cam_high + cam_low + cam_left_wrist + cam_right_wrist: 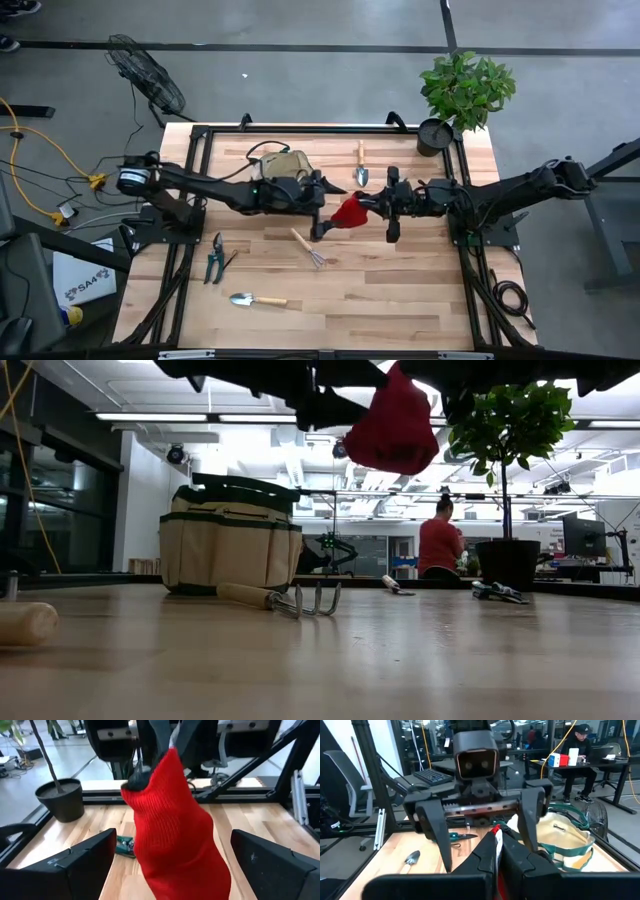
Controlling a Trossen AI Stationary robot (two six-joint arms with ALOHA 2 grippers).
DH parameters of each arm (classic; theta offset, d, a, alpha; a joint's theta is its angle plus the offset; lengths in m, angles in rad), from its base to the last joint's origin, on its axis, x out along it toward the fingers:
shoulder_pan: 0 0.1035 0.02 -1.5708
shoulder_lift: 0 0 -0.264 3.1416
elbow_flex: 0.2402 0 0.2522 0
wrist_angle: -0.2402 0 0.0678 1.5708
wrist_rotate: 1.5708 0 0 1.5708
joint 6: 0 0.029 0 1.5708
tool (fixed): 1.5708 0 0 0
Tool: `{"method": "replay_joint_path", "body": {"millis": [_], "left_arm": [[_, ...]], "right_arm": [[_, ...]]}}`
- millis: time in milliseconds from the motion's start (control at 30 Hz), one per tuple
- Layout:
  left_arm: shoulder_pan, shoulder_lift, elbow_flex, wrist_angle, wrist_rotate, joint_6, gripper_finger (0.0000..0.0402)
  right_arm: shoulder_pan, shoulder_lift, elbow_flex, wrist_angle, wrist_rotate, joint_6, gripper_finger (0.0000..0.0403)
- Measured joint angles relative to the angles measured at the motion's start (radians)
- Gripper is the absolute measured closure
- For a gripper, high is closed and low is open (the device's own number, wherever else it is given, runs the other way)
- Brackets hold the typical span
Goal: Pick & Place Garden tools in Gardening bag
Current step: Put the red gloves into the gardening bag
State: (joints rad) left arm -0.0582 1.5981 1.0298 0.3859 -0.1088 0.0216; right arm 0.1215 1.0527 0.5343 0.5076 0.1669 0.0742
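While the gardening bag (285, 165) sits at the back left, the left gripper (322, 208) waits spread wide beside the red thing (349, 212). The right gripper (372, 203) pinches it in the air. Only the right wrist view looks into the bag, but I cannot tell what is inside.

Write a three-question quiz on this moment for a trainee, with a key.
1. True or false: the red knit item lies on the table.
2. Which tool grips the red knit item? A) the left tool B) the right tool C) neither
3. How many trowels lie on the table outside the gardening bag?

Key
1. False. It hangs in the air above the table, as the low view shows.
2. B. The right tool is shut on it. The left tool is open, with a finger on either side of the item.
3. Two: one trowel beside the bag and another trowel near the table's front edge.
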Motion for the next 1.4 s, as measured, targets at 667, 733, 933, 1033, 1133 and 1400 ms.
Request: {"method": "replay_joint_path", "body": {"millis": [667, 733, 933, 1033, 1133, 1400], "left_arm": [[0.0, 0.09, 0.079, -0.008, 0.047, -0.064, 0.0038], [0.0, 0.09, 0.079, -0.012, 0.047, -0.066, 0.0057], [0.0, 0.09, 0.079, -0.01, 0.048, -0.104, 0.0128], [0.0, 0.09, 0.079, -0.01, 0.048, -0.109, 0.0162], [0.0, 0.09, 0.079, -0.012, 0.048, -0.109, 0.0197], [0.0, 0.09, 0.079, -0.04, 0.049, -0.081, 0.032]], "right_arm": [[0.0, 0.0, 0.0, 0.006, -0.02, -0.018, 0.0399], [0.0, 0.0, 0.0, 0.006, -0.02, -0.018, 0.0399], [0.0, 0.0, 0.0, 0.006, -0.02, -0.019, 0.0399], [0.0, 0.0, 0.0, 0.006, -0.02, -0.019, 0.0399], [0.0, 0.0, 0.0, 0.006, -0.02, -0.019, 0.0399], [0.0, 0.0, 0.0, 0.001, -0.021, -0.019, 0.0399]]}}
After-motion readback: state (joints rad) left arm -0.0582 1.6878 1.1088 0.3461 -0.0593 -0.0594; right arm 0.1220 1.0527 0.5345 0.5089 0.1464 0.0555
